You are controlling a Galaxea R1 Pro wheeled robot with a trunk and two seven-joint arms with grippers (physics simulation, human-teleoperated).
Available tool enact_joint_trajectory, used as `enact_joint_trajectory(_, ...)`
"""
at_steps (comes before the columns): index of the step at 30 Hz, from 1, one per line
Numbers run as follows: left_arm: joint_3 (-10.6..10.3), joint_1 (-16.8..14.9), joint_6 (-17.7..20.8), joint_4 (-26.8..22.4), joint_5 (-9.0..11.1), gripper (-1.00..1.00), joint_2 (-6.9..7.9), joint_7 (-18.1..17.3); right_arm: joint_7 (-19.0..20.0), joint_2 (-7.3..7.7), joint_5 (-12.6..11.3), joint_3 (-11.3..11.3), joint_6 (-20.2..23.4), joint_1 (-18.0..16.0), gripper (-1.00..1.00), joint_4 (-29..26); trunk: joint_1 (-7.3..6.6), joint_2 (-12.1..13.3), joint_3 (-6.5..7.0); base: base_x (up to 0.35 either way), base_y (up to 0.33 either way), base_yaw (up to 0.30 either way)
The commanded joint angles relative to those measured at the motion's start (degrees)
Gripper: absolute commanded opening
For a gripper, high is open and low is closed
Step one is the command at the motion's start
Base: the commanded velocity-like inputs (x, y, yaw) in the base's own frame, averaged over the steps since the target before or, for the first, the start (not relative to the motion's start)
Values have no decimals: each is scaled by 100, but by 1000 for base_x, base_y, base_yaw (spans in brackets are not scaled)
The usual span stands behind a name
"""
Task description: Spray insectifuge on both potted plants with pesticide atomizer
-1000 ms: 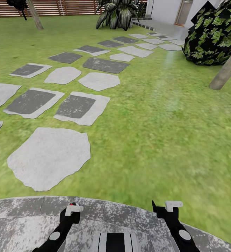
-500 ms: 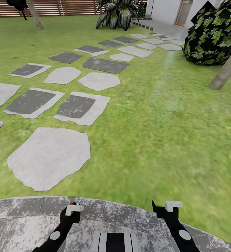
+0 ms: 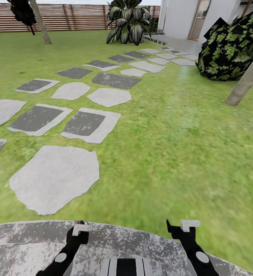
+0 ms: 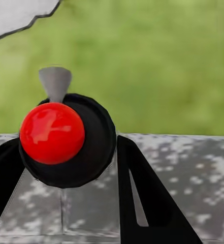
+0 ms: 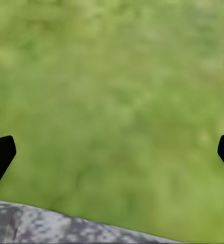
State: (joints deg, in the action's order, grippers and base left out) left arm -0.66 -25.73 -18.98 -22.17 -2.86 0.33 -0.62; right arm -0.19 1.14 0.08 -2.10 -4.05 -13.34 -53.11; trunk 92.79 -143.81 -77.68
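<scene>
Green lawn lies beyond the speckled paving, stepping stones past it. I see no atomizer or pots. My right gripper is wide open and empty; I cannot tell the state of my left gripper. Driving on blind risks missing them.

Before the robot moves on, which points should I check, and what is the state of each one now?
1. Right gripper free: ok, its fingers stand wide apart over grass.
2. Left gripper free: cannot tell; a black round part with a red ball sits between its fingers.
3. Place of the pesticide atomizer known: cannot tell.
4. Place of the potted plants known: cannot tell.
5. Ground ahead passable: ok, flat lawn and stepping stones.
6. Right side free: not ok, a leaning trunk and a dark bush stand there.
</scene>
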Motion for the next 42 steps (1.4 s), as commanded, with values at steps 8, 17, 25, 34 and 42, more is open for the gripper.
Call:
enact_joint_trajectory(8, -1, -2, -18, 18, -23, -100, 10, 1, -7, -2, 5, 15, -25, -1, 100, -154, -21, 10, 175, 0, 0, 0)
enact_joint_trajectory(17, 59, 147, 12, 7, -23, -100, 79, 44, 35, 84, 326, -1123, -2116, 506, 100, 796, -45, 22, 374, 0, 0, 0)
enact_joint_trajectory(25, 45, 147, 85, 7, -39, -100, 81, 51, 43, 116, 361, -1126, -2193, 533, 100, 1024, -65, 33, 551, 0, 0, 0)
enact_joint_trajectory(34, 69, 156, 96, 70, -5, -100, 79, 70, 45, 117, 361, -1123, -2196, 535, 100, 1366, -88, 45, 751, 0, 0, 0)
enact_joint_trajectory(42, 72, 162, 96, 72, 3, -100, 79, 71, 37, 114, 357, -1117, -2197, 535, 100, 1683, -109, 55, 928, 0, 0, 0)
